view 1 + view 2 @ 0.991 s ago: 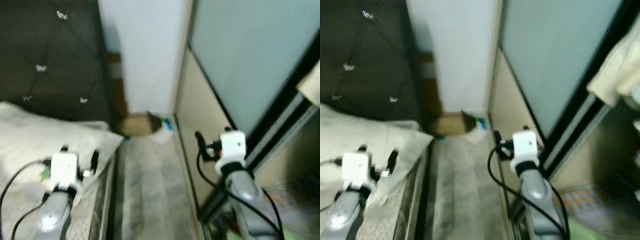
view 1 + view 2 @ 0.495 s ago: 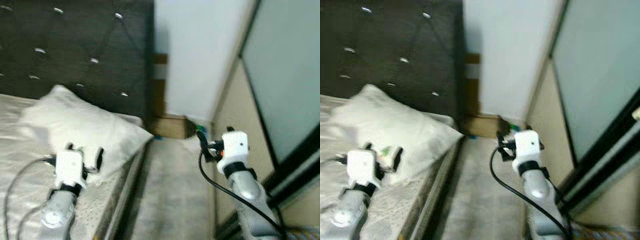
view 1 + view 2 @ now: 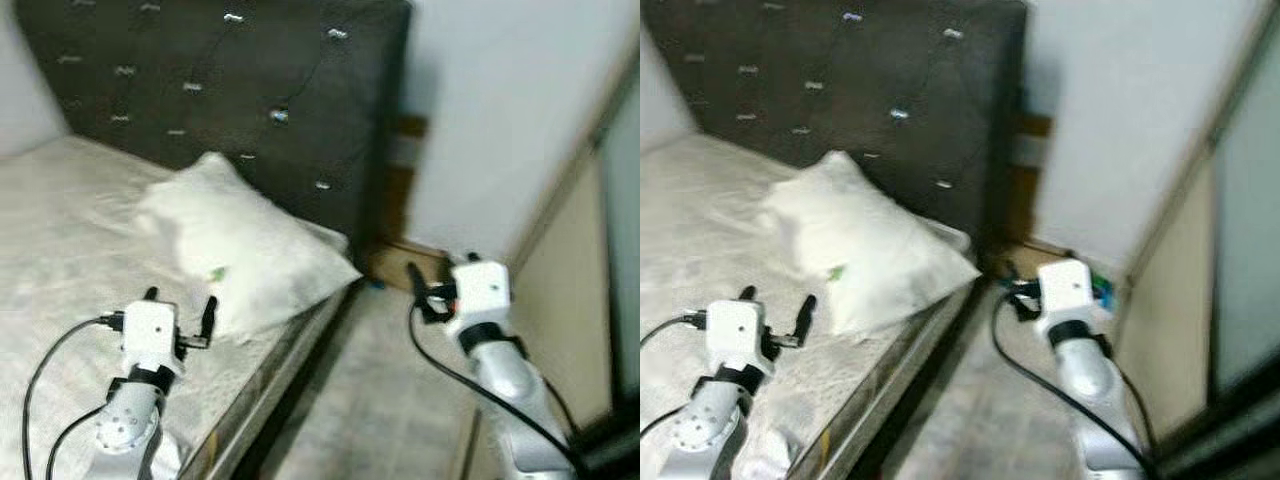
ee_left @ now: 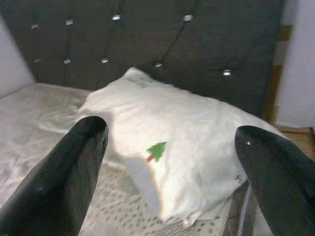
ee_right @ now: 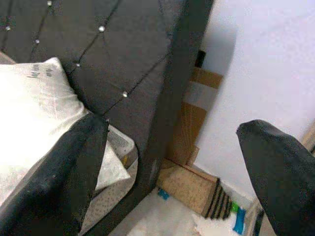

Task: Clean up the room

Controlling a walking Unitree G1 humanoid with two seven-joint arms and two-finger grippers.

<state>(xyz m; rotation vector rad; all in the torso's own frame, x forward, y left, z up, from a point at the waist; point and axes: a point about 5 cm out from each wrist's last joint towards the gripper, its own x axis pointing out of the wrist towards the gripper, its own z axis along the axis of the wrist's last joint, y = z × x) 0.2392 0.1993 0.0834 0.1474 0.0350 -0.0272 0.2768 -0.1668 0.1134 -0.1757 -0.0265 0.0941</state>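
Observation:
A white pillow (image 3: pixel 240 250) lies on the bed (image 3: pixel 60 220) against a dark tufted headboard (image 3: pixel 230 90). It carries a small green tree mark (image 4: pixel 156 150). My left gripper (image 3: pixel 180 298) hovers over the mattress just short of the pillow's near corner, fingers open and holding nothing. My right gripper (image 3: pixel 420 288) hangs over the floor strip beside the bed, open and holding nothing. In the right wrist view the right gripper (image 5: pixel 172 130) points at the headboard's edge and a cardboard box (image 5: pixel 189 184) on the floor.
A narrow strip of floor (image 3: pixel 380 400) runs between the bed's side and a beige wardrobe panel (image 3: pixel 575 260). At its far end, against the white wall, sit the cardboard box and a small blue item (image 5: pixel 237 220).
The camera has swung left: the bed, pillow and headboard now take up the left and middle, and the wardrobe has slid off to the right. Both arms keep their pose.

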